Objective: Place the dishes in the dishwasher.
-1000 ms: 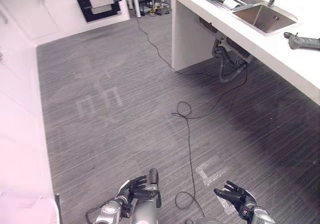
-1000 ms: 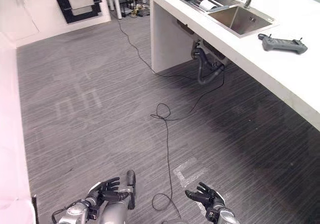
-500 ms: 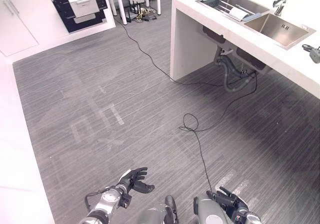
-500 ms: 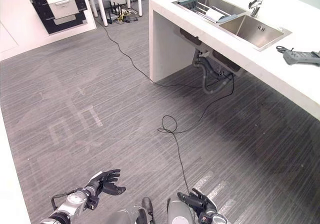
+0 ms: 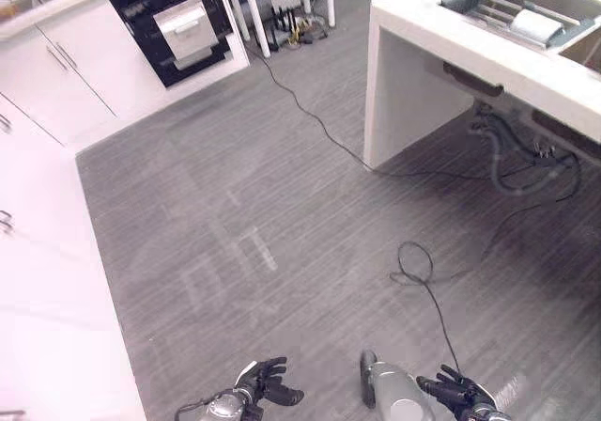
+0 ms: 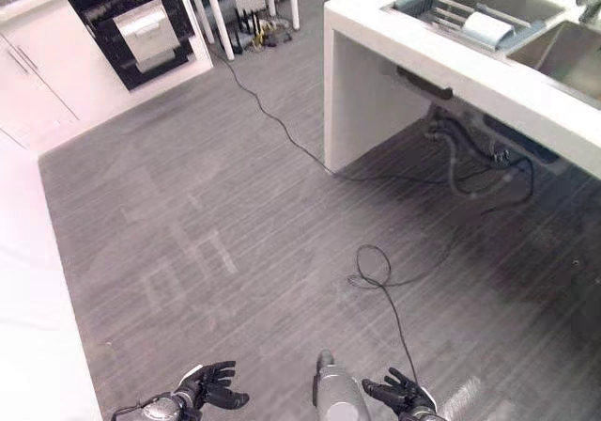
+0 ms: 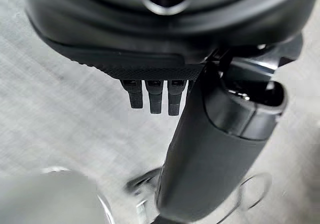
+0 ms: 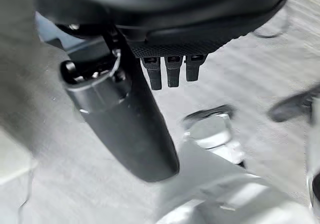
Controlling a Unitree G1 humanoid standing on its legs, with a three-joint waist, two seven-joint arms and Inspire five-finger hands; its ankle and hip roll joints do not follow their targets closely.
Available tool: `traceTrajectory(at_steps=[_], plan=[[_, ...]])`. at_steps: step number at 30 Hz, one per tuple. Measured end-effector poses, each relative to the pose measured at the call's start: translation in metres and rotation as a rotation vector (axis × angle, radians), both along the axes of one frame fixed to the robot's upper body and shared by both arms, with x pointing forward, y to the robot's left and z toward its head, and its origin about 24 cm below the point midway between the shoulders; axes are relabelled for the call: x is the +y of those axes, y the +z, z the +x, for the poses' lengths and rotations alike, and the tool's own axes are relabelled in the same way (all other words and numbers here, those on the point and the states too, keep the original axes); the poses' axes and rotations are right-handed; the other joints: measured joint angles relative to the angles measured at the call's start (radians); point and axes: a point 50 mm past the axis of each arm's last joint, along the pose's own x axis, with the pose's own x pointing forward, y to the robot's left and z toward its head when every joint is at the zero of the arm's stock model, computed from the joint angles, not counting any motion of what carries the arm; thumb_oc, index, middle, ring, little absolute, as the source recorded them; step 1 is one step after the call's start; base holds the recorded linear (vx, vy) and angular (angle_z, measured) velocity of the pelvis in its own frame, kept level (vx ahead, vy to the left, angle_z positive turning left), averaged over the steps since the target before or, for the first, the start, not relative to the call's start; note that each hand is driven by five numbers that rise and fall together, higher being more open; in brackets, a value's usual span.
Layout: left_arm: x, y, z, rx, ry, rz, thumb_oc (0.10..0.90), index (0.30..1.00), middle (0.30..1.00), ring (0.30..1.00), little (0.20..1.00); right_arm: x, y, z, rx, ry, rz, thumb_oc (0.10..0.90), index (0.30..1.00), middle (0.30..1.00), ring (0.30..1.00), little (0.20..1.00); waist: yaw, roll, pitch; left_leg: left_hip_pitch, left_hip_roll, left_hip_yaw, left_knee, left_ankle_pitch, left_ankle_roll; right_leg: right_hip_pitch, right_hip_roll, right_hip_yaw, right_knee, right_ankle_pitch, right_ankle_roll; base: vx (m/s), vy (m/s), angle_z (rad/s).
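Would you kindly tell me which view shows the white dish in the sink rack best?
The right eye view: the white dish lies whole in the sink rack on the counter. The left eye view shows the same dish nearer the picture's upper edge. Both wrist views look at hands and floor.

A kitchen: sink (image 6: 554,50) in white counter (image 6: 441,59), built-in oven (image 5: 178,26).

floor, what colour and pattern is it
Grey, with fine streaked lines like wood grain; the floor shows best in the right eye view.

Left robot hand higher, right lower (view shifted)
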Motion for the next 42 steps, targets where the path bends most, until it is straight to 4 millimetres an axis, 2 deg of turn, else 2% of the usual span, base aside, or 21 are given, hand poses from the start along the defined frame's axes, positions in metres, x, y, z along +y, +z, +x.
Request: traceTrajectory(at_steps=[1, 2, 4, 6, 7, 8, 9, 10, 13, 17, 18, 19, 21, 23, 26, 29, 30, 32, 34, 40, 42], plan=[[0.004, -0.002, -0.008, 0.015, 0.015, 0.001, 0.8, 0.9, 0.9, 0.9, 0.9, 0.003, 0.002, 0.009, -0.024, 0.018, 0.0, 0.8, 0.9, 0.9, 0.9, 0.9, 0.011, 0.008, -0.03, -0.074, 0.034, 0.022, 0.16, 0.071, -0.021, 0.07, 0.009, -0.001, -0.083, -0.072, 0.012, 0.17, -0.174, -0.65], [0.012, 0.005, 0.008, -0.031, 0.014, 0.012, 0.8, 0.9, 0.9, 0.9, 0.9, 0.015, 0.0, 0.018, -0.039, 0.021, 0.024, 0.8, 0.9, 0.9, 0.9, 0.9, 0.023, 0.009, -0.026, -0.243, 0.151, 0.038, 0.381, -0.067, 0.035, 0.122, 0.03, -0.008, -0.113, -0.073, 0.062, 0.07, -0.056, -0.29], [0.019, 0.012, 0.022, -0.069, 0.0, 0.028, 0.8, 0.9, 0.9, 0.9, 0.9, 0.029, -0.005, 0.019, -0.031, 0.028, 0.061, 0.8, 0.9, 0.9, 0.9, 0.9, 0.033, -0.076, -0.02, -0.336, 0.162, -0.007, 0.229, -0.113, 0.034, 0.168, -0.033, -0.008, -0.068, -0.081, 0.073, 0.0, 0.0, 0.02], [0.012, 0.013, 0.027, -0.079, -0.019, 0.015, 0.8, 0.9, 0.9, 0.9, 0.9, 0.025, -0.002, 0.02, -0.041, 0.035, 0.051, 0.8, 0.9, 0.9, 0.9, 0.9, 0.032, -0.077, -0.009, -0.318, 0.19, -0.03, 0.013, 0.052, 0.035, 0.04, -0.064, -0.006, 0.22, -0.1, 0.079, 0.7, 0.16, -0.09], [0.014, 0.014, 0.026, -0.074, -0.036, 0.026, 0.8, 0.9, 0.9, 0.9, 0.9, 0.026, -0.001, 0.021, -0.043, 0.081, 0.03, 0.8, 0.9, 0.9, 0.9, 0.9, 0.023, -0.058, 0.0, -0.351, 0.194, -0.054, 0.206, 0.065, -0.024, 0.057, 0.001, -0.003, 0.115, -0.157, 0.059, 0.83, 0.206, 0.39], [0.022, 0.019, 0.025, -0.108, -0.107, 0.049, 0.8, 0.9, 0.9, 0.9, 0.9, 0.03, -0.009, 0.0, 0.015, 0.105, 0.034, 0.8, 0.9, 0.9, 0.9, 0.9, 0.049, -0.107, -0.018, -0.473, 0.172, -0.1, 0.431, 0.031, -0.049, 0.111, 0.042, 0.064, -0.09, -0.154, 0.052, 0.34, 0.115, 0.28], [0.026, 0.02, 0.02, -0.136, -0.107, 0.054, 0.8, 0.9, 0.9, 0.9, 0.9, 0.034, -0.016, -0.013, 0.098, 0.105, 0.058, 0.8, 0.9, 0.9, 0.9, 0.9, 0.087, -0.127, -0.051, -0.49, 0.157, -0.097, 0.264, -0.106, -0.011, 0.083, 0.057, 0.17, -0.054, -0.078, 0.048, 0.31, 0.095, -0.08], [0.024, 0.019, 0.017, -0.131, -0.095, 0.047, 0.8, 0.9, 0.9, 0.9, 0.9, 0.029, -0.017, -0.017, 0.121, 0.093, 0.045, 0.8, 0.9, 0.9, 0.9, 0.9, 0.113, -0.099, -0.06, -0.521, 0.177, -0.102, 0.078, -0.135, -0.024, 0.088, 0.081, 0.184, -0.069, -0.076, 0.052, 0.42, 0.138, -0.49], [0.003, 0.02, 0.03, -0.161, -0.052, -0.029, 0.8, 0.9, 0.9, 0.9, 0.9, 0.007, -0.003, 0.009, 0.053, 0.069, -0.02, 0.8, 0.9, 0.9, 0.9, 0.9, 0.121, 0.019, 0.01, -0.566, 0.229, -0.188, -0.311, -0.041, -0.047, 0.142, 0.144, 0.222, -0.091, -0.096, 0.055, 0.35, 0.163, -0.56], [0.005, 0.013, 0.021, -0.105, -0.018, -0.033, 0.8, 0.9, 0.9, 0.9, 0.9, 0.005, 0.0, 0.014, 0.038, 0.085, -0.017, 0.8, 0.9, 0.9, 0.9, 0.9, 0.111, 0.053, 0.005, -0.458, 0.244, -0.163, -0.368, -0.042, 0.008, 0.195, 0.138, 0.36, -0.043, -0.185, 0.109, 0.39, 0.246, -1.13], [0.007, 0.012, 0.019, -0.094, -0.014, -0.03, 0.8, 0.9, 0.9, 0.9, 0.9, 0.003, 0.0, 0.012, 0.043, 0.083, -0.02, 0.8, 0.9, 0.9, 0.9, 0.9, 0.111, 0.057, 0.002, -0.398, 0.239, -0.152, -0.413, -0.057, 0.024, 0.203, 0.132, 0.354, -0.03, -0.211, 0.122, 0.49, 0.291, -0.95], [0.012, 0.013, 0.022, -0.084, -0.004, -0.014, 0.8, 0.9, 0.9, 0.9, 0.9, 0.007, -0.004, 0.005, 0.071, 0.071, -0.01, 0.8, 0.9, 0.9, 0.9, 0.9, 0.099, 0.019, 0.011, -0.367, 0.199, -0.136, -0.412, 0.011, 0.057, 0.238, 0.084, 0.352, -0.018, -0.257, 0.174, 0.44, 0.287, -0.58], [0.017, 0.016, 0.026, -0.099, 0.002, -0.006, 0.8, 0.9, 0.9, 0.9, 0.9, 0.012, -0.009, -0.005, 0.094, 0.066, 0.012, 0.8, 0.9, 0.9, 0.9, 0.9, 0.109, -0.015, 0.011, -0.342, 0.181, -0.108, -0.412, 0.092, 0.113, 0.261, 0.041, 0.266, -0.017, -0.268, 0.201, 0.33, 0.256, -0.25], [0.022, 0.017, 0.029, -0.087, -0.006, 0.015, 0.8, 0.9, 0.9, 0.9, 0.9, 0.02, -0.013, -0.009, 0.106, 0.043, 0.032, 0.8, 0.9, 0.9, 0.9, 0.9, 0.103, -0.05, 0.009, -0.337, 0.153, -0.094, -0.358, 0.033, 0.144, 0.29, 0.003, 0.233, -0.015, -0.237, 0.235, 0.21, 0.178, -0.1], [0.026, 0.02, 0.035, -0.092, -0.043, 0.041, 0.8, 0.9, 0.9, 0.9, 0.9, 0.028, -0.015, -0.01, 0.102, 0.044, 0.052, 0.8, 0.9, 0.9, 0.9, 0.9, 0.079, -0.05, 0.005, -0.308, 0.138, -0.095, -0.335, -0.009, 0.173, 0.199, -0.007, 0.232, 0.228, -0.171, 0.284, 0.18, 0.155, 0.14], [0.034, 0.024, 0.038, -0.106, -0.053, 0.071, 0.8, 0.9, 0.9, 0.9, 0.9, 0.027, -0.009, 0.007, 0.025, 0.019, 0.05, 0.8, 0.9, 0.9, 0.9, 0.9, 0.074, -0.053, 0.009, -0.291, 0.131, -0.048, -0.338, -0.067, 0.201, 0.023, -0.041, 0.218, 0.454, -0.009, 0.37, 0.2, 0.088, -0.45], [0.035, 0.022, 0.035, -0.084, -0.056, 0.079, 0.8, 0.9, 0.9, 0.9, 0.9, 0.025, -0.006, 0.015, 0.003, 0.027, 0.042, 0.8, 0.9, 0.9, 0.9, 0.9, 0.07, -0.029, 0.014, -0.262, 0.137, -0.027, -0.35, -0.076, 0.222, -0.033, -0.055, 0.142, 0.422, -0.094, 0.318, 0.18, -0.065, -0.47], [0.033, 0.022, 0.036, -0.093, -0.057, 0.074, 0.8, 0.9, 0.9, 0.9, 0.9, 0.025, -0.004, 0.017, -0.012, 0.03, 0.04, 0.8, 0.9, 0.9, 0.9, 0.9, 0.057, -0.014, 0.017, -0.248, 0.138, -0.026, -0.359, -0.093, 0.222, -0.049, -0.047, 0.09, 0.279, -0.125, 0.276, 0.2, -0.141, -0.14], [0.031, 0.021, 0.034, -0.089, -0.052, 0.074, 0.8, 0.9, 0.9, 0.9, 0.9, 0.023, -0.004, 0.016, -0.01, 0.018, 0.038, 0.8, 0.9, 0.9, 0.9, 0.9, 0.046, -0.006, 0.023, -0.229, 0.134, 0.0, -0.362, -0.112, 0.205, -0.036, -0.067, 0.039, -0.163, -0.074, 0.257, 0.28, -0.279, -0.2], [0.035, 0.009, 0.007, -0.026, -0.016, 0.084, 0.8, 0.9, 0.9, 0.9, 0.9, 0.02, -0.005, 0.012, -0.005, -0.022, 0.043, 0.8, 0.9, 0.9, 0.9, 0.9, 0.044, -0.029, 0.026, -0.175, 0.14, 0.046, -0.32, -0.18, 0.187, -0.024, -0.171, 0.025, -0.175, 0.06, 0.284, 0.19, -0.323, -0.27], [0.038, 0.004, -0.009, 0.005, 0.019, 0.101, 0.8, 0.9, 0.9, 0.9, 0.9, 0.026, -0.009, 0.006, 0.026, -0.023, 0.062, 0.8, 0.9, 0.9, 0.9, 0.9, 0.053, -0.042, 0.019, -0.168, 0.188, 0.047, -0.296, -0.203, 0.133, 0.054, -0.126, -0.021, -0.155, 0.039, 0.272, 0.25, -0.434, -0.27]])
